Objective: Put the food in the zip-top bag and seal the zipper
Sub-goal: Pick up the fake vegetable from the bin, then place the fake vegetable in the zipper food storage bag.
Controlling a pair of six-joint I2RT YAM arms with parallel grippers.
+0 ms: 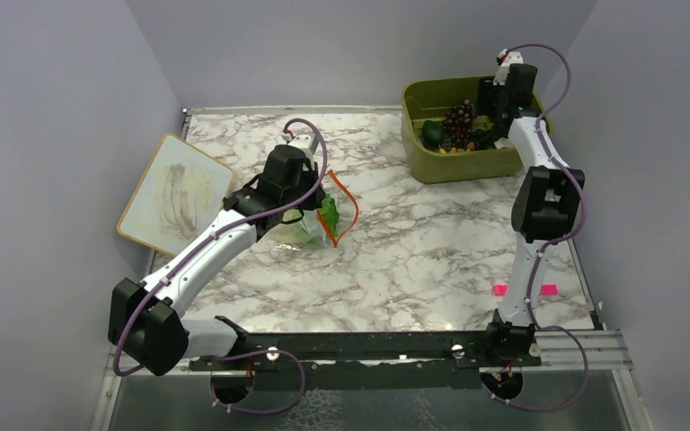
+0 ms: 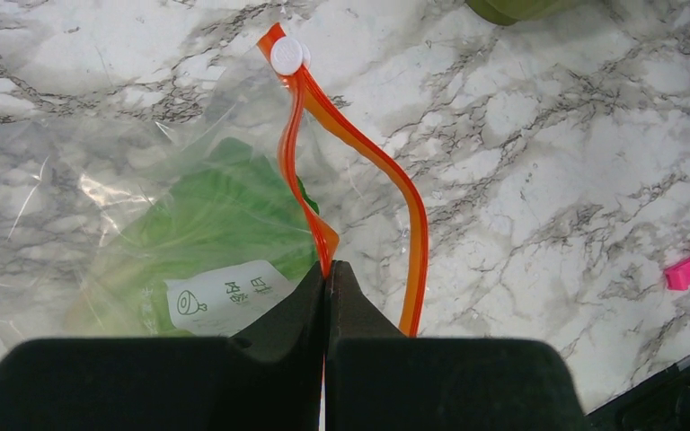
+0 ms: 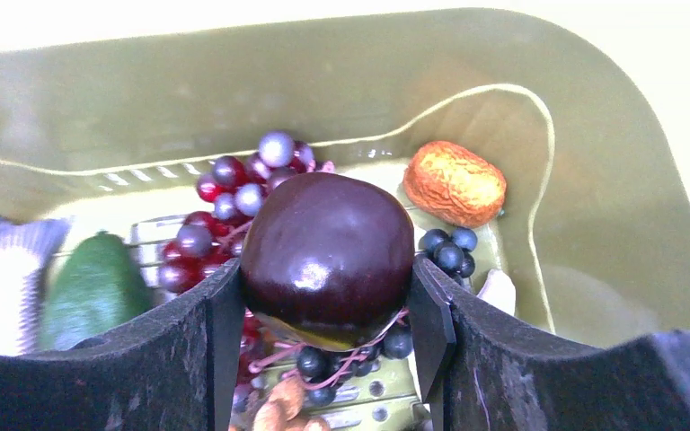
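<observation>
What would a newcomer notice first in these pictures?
A glossy dark round fruit is gripped between the right fingers inside the olive bin at the far right corner. Nearer the middle, the left fingers pinch the curling orange-red zipper of the clear bag, with green lettuce already inside.

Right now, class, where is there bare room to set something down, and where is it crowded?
Bare marble lies between the zip-top bag and the olive bin, and between the bag and the pink clip. Crowded: inside the bin.
</observation>
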